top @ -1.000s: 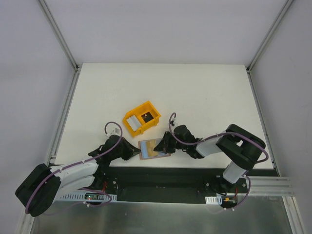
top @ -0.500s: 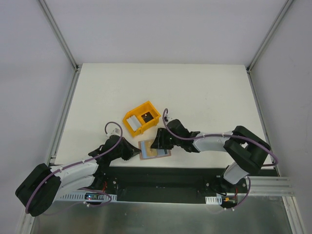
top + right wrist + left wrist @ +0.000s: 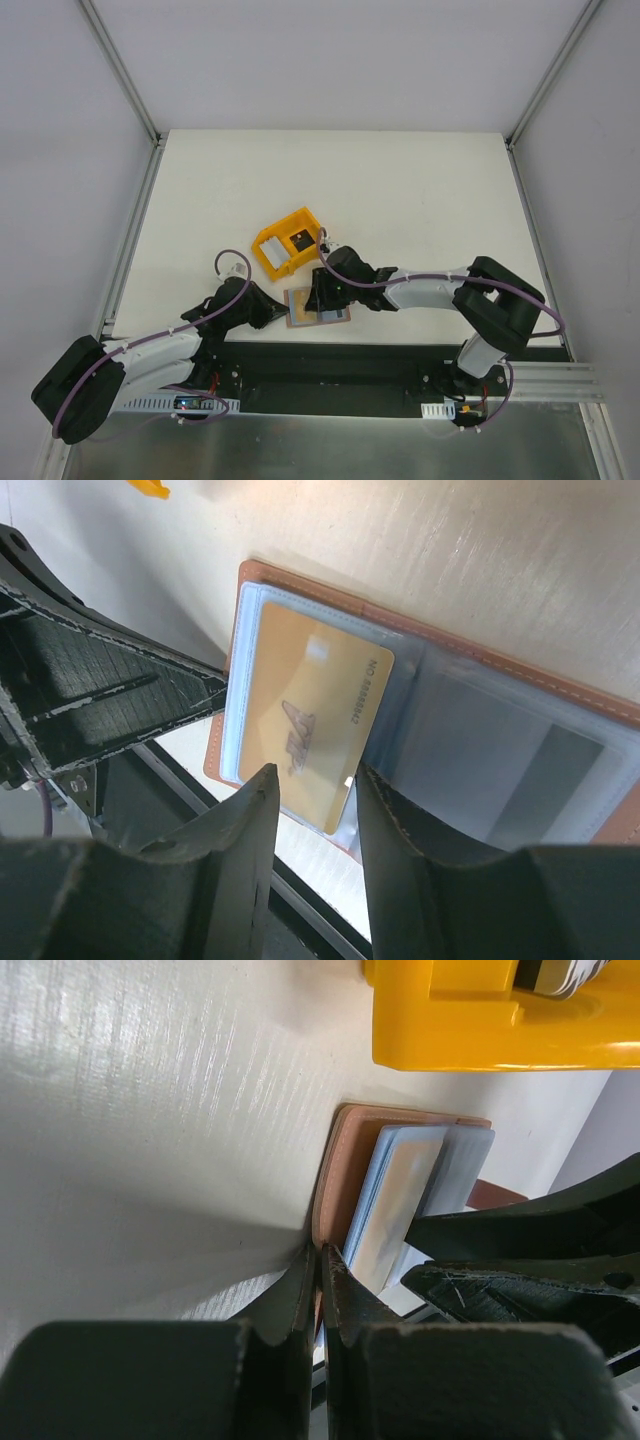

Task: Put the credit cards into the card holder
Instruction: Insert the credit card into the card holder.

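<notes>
The brown card holder lies open near the table's front edge, with clear sleeves inside. My left gripper is shut on its left brown edge. A gold credit card lies at a slant in the left sleeve, its lower corner sticking out. My right gripper hovers open just over that corner, one finger on each side, not pinching it. In the top view the right gripper covers the holder's upper middle and right. More credit cards lie in the yellow bin.
The yellow plastic bin stands just behind the holder, with a dark card in it too. The black base strip runs right in front of the holder. White table stretches beyond.
My right gripper has moved left across the holder toward the bin, and the arm has stretched out. The left arm and the holder have stayed where they were.
</notes>
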`<state>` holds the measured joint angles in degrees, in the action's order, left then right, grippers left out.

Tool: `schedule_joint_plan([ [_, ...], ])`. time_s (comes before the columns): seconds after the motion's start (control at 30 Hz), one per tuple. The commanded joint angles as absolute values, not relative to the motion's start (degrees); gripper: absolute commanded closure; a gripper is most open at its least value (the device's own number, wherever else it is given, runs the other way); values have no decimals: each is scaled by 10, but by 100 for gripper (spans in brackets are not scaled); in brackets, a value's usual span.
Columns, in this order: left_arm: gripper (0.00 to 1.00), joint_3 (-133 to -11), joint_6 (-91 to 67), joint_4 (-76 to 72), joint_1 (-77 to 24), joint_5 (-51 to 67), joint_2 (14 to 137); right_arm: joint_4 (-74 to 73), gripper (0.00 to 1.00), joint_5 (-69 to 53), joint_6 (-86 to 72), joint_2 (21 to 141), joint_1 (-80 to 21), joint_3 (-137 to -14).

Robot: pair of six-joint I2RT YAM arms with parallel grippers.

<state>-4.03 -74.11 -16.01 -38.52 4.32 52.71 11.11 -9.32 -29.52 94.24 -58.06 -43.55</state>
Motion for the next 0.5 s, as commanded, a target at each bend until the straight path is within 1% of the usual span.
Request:
schedule_joint_plan([
  [0.0, 100, -30, -723, -121, -382, 33, 541, 112, 61, -105, -264, 943, -593, -460],
  [0.13, 100, -30, -722, -124, -382, 36, 543, 113, 61, -114, -243, 948, -595, -468],
  [0.23, 100, -31, -720, -125, -382, 40, 541, 49, 60, -60, -235, 934, -595, -480],
  [0.33, 100, -28, -722, -124, -382, 40, 532, -30, 54, -4, -227, 909, -598, -490],
  [0.4, 100, -26, -722, -124, -382, 43, 524, -52, 51, 40, -218, 890, -604, -496],
  [0.43, 100, -25, -722, -125, -382, 44, 518, -70, 46, 58, -217, 889, -610, -503],
  [0.47, 100, -26, -722, -125, -382, 44, 514, -87, 43, 72, -215, 890, -617, -515],
])
